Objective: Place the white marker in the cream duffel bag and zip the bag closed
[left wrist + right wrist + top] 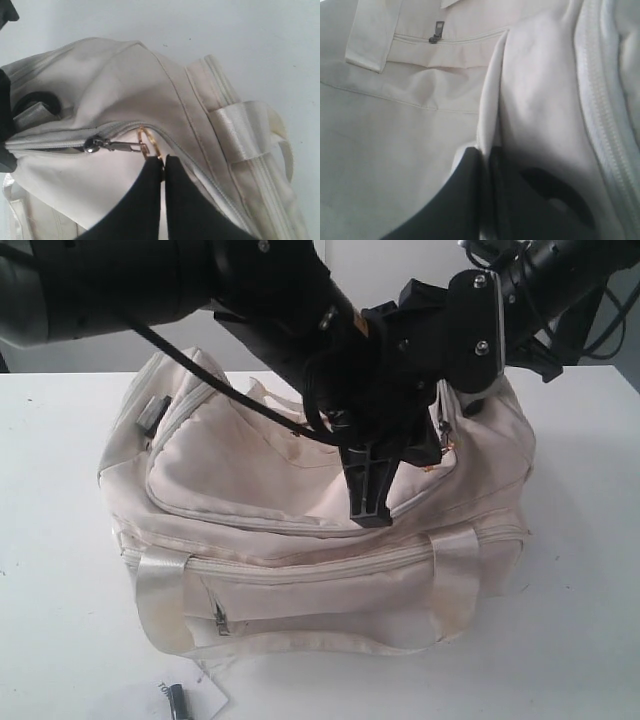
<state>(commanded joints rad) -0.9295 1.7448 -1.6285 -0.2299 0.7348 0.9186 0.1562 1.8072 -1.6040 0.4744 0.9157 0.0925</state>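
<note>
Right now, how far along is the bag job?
Done: unclear. The bag's inside is hidden, and what may be the marker lies by the paper tag. In hand: left pincer shut on the gold ring of the zip, right pincer pinching the flap. Left: pulling the zip round.

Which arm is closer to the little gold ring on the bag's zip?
Left. The left gripper has its jaws shut on the gold ring; the right gripper pinches fabric of the cream duffel bag, no ring in sight there.
</note>
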